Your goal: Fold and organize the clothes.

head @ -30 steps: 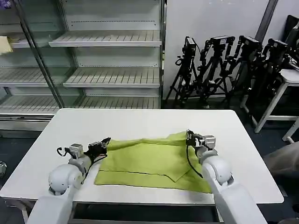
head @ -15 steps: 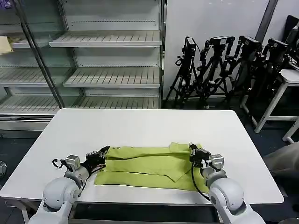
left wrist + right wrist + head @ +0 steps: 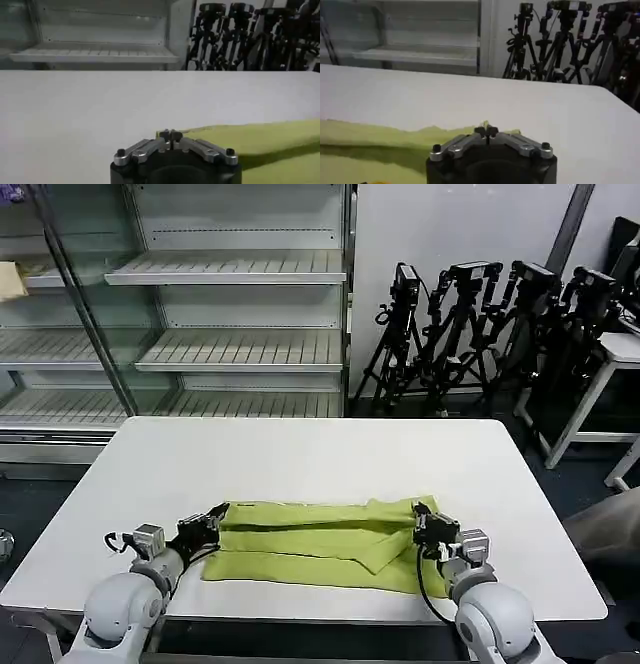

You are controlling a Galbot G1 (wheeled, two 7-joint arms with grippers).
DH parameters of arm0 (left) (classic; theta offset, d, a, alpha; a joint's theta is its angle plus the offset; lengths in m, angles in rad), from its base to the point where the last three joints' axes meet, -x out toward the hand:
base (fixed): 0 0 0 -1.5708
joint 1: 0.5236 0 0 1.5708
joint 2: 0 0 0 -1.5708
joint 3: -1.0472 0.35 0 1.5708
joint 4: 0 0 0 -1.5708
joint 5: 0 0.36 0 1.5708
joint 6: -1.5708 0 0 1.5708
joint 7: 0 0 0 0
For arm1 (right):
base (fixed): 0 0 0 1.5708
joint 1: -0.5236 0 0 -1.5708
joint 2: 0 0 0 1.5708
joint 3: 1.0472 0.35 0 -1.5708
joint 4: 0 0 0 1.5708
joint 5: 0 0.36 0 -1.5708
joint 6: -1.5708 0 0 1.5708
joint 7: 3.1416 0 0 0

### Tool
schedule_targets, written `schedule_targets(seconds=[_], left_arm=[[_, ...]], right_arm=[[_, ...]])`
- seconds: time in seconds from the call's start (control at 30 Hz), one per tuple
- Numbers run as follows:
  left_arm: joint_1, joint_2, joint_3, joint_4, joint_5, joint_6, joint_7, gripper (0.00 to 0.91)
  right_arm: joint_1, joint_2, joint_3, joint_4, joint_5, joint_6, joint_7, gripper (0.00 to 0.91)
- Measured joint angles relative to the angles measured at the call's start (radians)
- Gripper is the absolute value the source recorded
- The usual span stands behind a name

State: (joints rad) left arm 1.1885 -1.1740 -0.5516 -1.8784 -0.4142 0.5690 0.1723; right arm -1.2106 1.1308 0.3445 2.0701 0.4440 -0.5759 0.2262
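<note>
Head view: T-shirt point(image 3: 320, 544), lime yellow-green, lies as a long flat band on the near half of the white table point(image 3: 300, 454), a diagonal flap showing across its middle. Left gripper point(image 3: 212, 519) sits at the shirt's left far corner, fingers together on the cloth edge. Right gripper point(image 3: 422, 522) sits at the shirt's right far corner, likewise pinched on fabric. Beyond the table stands a glass-fronted shelving unit point(image 3: 200, 314), its wire shelves bare apart from a small pale yellow cloth point(image 3: 10, 279) at the far left edge. Camera tripods point(image 3: 500, 324) crowd the wall to the unit's right.

Left wrist view: left gripper point(image 3: 170, 135) has its fingertips closed together, a thin lip of T-shirt point(image 3: 260, 145) caught between them, the rest of the cloth running away across the table point(image 3: 100, 105).

Right wrist view: right gripper point(image 3: 486, 131) has its fingertips closed on the wavy far edge of the T-shirt point(image 3: 375, 145), table point(image 3: 545, 110) bare beyond.

Risk, as judged: both holds take only a thin edge of soft fabric, so either corner could slip free in a lift, or uneven pull between the arms could skew the fold and drag the band toward the table's near edge.
</note>
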Motion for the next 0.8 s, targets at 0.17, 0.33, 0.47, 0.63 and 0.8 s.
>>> schedule_targets(seconds=[0.17, 0.33, 0.47, 0.63, 0.8], left_arm=[[0.006, 0.0, 0.003, -0.008, 0.0, 0.0, 0.003, 0.02], [0.016, -0.002, 0.008, -0.014, 0.002, 0.0, 0.006, 0.02], [0.016, -0.006, 0.01, -0.014, 0.009, 0.001, 0.006, 0.907], [0.016, -0.012, 0.005, -0.024, 0.016, -0.003, -0.004, 0.907], [0.026, -0.019, -0.008, -0.048, 0.012, -0.004, -0.028, 0.907]], right_arm=[[-0.016, -0.005, 0.014, 0.014, -0.002, -0.001, -0.001, 0.0], [-0.039, -0.008, 0.025, 0.027, -0.015, -0.001, -0.007, 0.0], [-0.06, -0.004, 0.024, 0.027, -0.03, -0.001, -0.015, 0.907], [-0.075, -0.002, 0.031, 0.042, -0.04, 0.009, -0.025, 0.907], [-0.098, -0.004, 0.05, 0.066, -0.051, 0.02, -0.036, 0.907]])
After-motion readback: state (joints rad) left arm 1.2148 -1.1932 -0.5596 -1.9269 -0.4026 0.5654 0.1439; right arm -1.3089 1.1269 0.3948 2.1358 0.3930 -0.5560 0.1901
